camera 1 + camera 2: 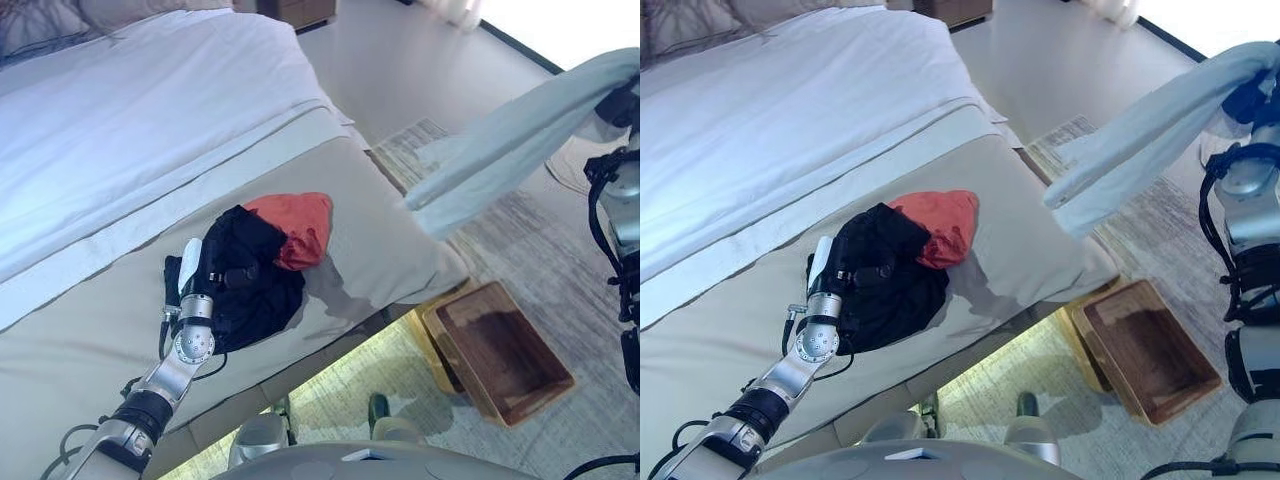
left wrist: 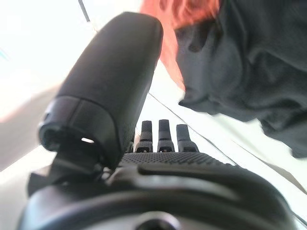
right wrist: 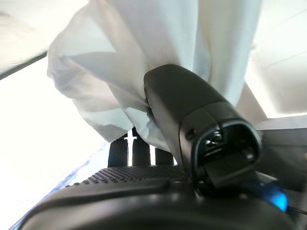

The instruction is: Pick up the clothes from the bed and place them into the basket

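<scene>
Pale blue-grey cloth garment hangs from right hand, thumb and fingers clamped on its bunched upper end; the rest trails down-left, in air beside the bed, above the rug. Brown rectangular wooden basket sits on floor well below that hand, nothing visible in it. Black crumpled cloth garment lies on beige bed cover, orange-red cloth garment touching its far side. Left hand is in the air above black garment's edge, fingers straight, holding nothing.
</scene>
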Robot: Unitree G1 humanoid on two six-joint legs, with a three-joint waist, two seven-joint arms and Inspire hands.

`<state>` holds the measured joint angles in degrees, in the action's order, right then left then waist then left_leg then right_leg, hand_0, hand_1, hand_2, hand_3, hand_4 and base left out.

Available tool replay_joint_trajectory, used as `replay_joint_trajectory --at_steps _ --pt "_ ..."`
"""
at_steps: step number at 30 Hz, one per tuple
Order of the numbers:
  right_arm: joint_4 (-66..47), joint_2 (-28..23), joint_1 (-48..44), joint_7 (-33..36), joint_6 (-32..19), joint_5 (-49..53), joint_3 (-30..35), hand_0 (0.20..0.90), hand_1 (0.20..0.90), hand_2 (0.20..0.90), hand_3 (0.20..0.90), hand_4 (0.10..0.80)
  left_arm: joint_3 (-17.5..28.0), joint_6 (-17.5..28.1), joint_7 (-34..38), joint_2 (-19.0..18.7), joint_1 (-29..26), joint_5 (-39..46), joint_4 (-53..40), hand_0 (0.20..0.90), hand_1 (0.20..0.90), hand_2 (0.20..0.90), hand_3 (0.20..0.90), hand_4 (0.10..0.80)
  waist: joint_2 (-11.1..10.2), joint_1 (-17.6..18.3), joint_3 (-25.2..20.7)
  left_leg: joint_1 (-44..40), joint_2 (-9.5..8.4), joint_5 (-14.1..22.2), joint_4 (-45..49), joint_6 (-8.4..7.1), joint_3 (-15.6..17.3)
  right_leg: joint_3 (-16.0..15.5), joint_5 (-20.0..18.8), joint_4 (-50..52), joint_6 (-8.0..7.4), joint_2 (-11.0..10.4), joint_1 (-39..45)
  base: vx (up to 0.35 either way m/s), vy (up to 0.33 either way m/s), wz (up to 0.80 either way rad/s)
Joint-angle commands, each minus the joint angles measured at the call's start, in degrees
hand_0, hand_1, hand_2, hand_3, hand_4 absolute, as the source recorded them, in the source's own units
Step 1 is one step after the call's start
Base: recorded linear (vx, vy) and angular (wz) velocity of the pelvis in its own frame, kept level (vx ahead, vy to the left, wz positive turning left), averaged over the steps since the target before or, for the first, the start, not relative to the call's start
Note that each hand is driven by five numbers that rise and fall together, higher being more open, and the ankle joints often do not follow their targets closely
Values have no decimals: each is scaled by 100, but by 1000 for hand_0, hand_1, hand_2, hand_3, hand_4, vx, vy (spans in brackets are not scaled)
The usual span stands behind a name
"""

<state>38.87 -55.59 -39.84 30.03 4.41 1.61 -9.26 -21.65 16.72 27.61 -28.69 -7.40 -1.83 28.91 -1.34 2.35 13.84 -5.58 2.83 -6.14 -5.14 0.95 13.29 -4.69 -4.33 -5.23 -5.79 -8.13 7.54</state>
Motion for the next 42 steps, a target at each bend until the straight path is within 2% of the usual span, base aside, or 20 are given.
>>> replay_joint_trajectory --at_steps 1,4,15,25,37,41,42 --pt "-269 -351 52 138 -203 -29 246 300 300 300 200 100 122 477 100 68 -418 -270 58 900 900 900 900 800 -23 208 -697 -366 374 901 14 -442 59 98 168 97 39 125 -398 -6 -19 -29" --pt "-277 -178 496 -63 -238 37 491 300 300 300 200 100 159 436 26 124 -440 -321 78 900 900 900 900 800 10 353 -655 -456 384 934 14 -444 151 217 171 131 59 170 -410 6 -33 -29" --pt "3 6 1130 -510 -282 29 640 300 300 300 200 100 130 434 -103 151 -506 -397 113 900 900 900 900 800 142 590 -530 -456 394 906 14 -497 320 378 164 187 113 279 -553 -27 -49 -18" --pt "693 16 1094 -931 -278 -68 517 300 300 300 200 100 -22 444 -256 158 -616 -335 85 900 900 900 900 800 409 670 -349 -418 361 871 14 -560 447 392 119 89 133 293 -638 -25 -55 -1" --pt "1592 38 849 -792 -77 -33 461 300 300 300 200 100 -243 511 -199 97 -750 -190 -102 900 900 900 900 800 674 590 -125 -225 331 790 14 -605 363 303 97 44 142 265 -788 -26 -28 1" --pt "1640 48 824 -787 -69 -78 404 300 300 300 200 100 -239 545 -176 50 -724 -174 -153 900 900 900 900 800 703 558 -111 -196 332 769 14 -616 335 275 106 37 155 259 -790 -4 -23 4" --pt "1660 56 812 -778 -54 -98 382 427 427 427 348 248 -243 556 -174 43 -724 -168 -152 900 900 900 900 800 711 548 -109 -188 331 763 14 -618 326 269 108 36 158 258 -791 -3 -15 3"
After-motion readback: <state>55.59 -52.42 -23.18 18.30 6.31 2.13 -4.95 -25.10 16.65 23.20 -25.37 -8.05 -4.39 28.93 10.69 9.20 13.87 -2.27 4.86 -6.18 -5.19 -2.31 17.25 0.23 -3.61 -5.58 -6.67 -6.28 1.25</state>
